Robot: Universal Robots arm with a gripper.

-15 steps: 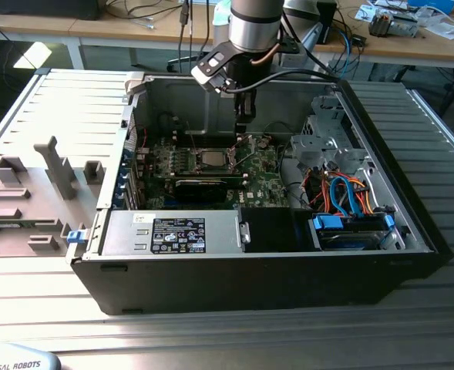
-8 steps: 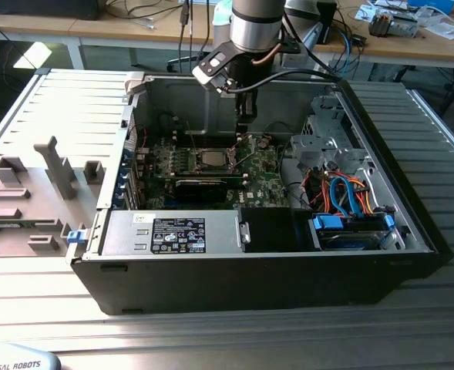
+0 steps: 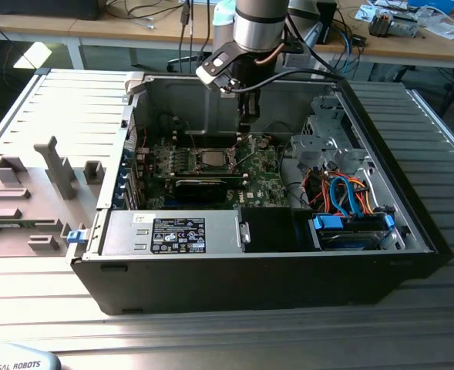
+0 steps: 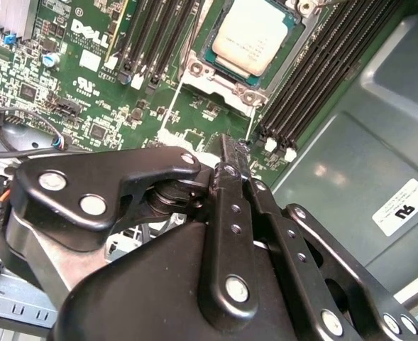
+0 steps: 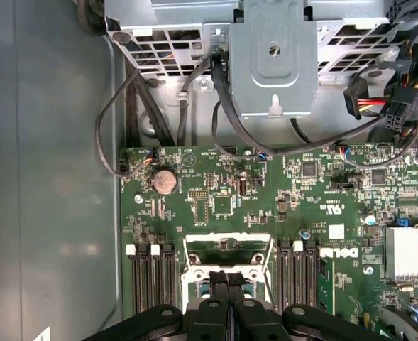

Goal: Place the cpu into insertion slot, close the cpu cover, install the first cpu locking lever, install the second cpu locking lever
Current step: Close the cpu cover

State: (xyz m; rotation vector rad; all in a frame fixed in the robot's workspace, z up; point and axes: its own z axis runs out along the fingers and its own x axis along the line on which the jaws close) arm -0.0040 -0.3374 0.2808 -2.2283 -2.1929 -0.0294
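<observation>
Case (image 3: 250, 285), black-walled and boxy, lies open around the insertion slot (image 4: 211, 55), which is set in the flat green motherboard (image 5: 223, 185). My black jointed gripper (image 4: 231, 153) hangs just beside the slot, fingers clenched together, seemingly on nothing. The thin silvery cpu cover (image 4: 226, 79) stands open beside the slot. The square matte-grey cpu (image 4: 255, 35) lies inside it.

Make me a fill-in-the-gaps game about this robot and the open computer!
1. The silvery cpu lies in the insertion ____.
2. The motherboard under it is coloured ____.
3. The end effector, close to the cpu, has its fingers ____ (open or shut).
4. The outside wall of the computer case is coloured ____.

Missing words: slot; green; shut; black.
</observation>
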